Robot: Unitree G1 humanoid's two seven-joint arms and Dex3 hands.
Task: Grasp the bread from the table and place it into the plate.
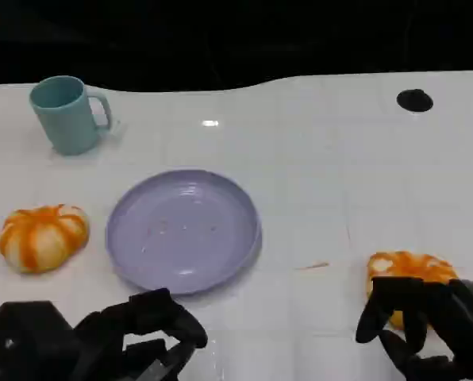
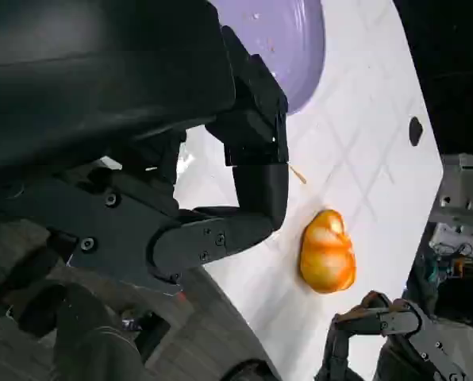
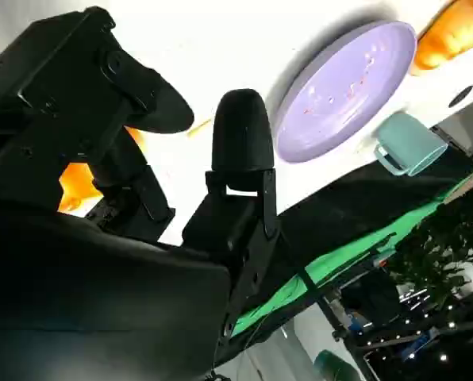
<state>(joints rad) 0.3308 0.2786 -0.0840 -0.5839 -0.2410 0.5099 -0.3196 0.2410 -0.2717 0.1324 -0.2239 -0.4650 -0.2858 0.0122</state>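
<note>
Bread near right robot hand: orange-and-white bread (image 1: 407,270) lying on the white tabletop (image 1: 324,175) at the near right, well apart from the plate; also seen in the left wrist view (image 2: 328,251) as a rounded loaf alone on bare surface.
Right robot hand: right robot hand (image 1: 427,321) just in front of that bread, fingers (image 1: 379,305) held clear of it above the table.
Second bread: other orange-striped bread (image 1: 43,236) resting at the far left, just beside the plate's left rim but apart from it, also seen in the right wrist view (image 3: 452,33).
Plate: lavender plate (image 1: 125,238) flat at centre, holding nothing, rim free on all sides; visible too in the left wrist view (image 2: 300,55) and the right wrist view (image 3: 344,91).
Left robot hand: left robot hand (image 1: 133,337) at the near left, just before the plate's near rim, fingers curled inward on nothing.
Open room: broad bare strip of tabletop between plate and right-hand bread, crossed only by a small orange crumb (image 1: 312,267).
Mug: teal mug (image 1: 66,113) upright at the far left corner, well behind the plate.
Far edge: small black round spot (image 1: 414,100) near the back right edge.
</note>
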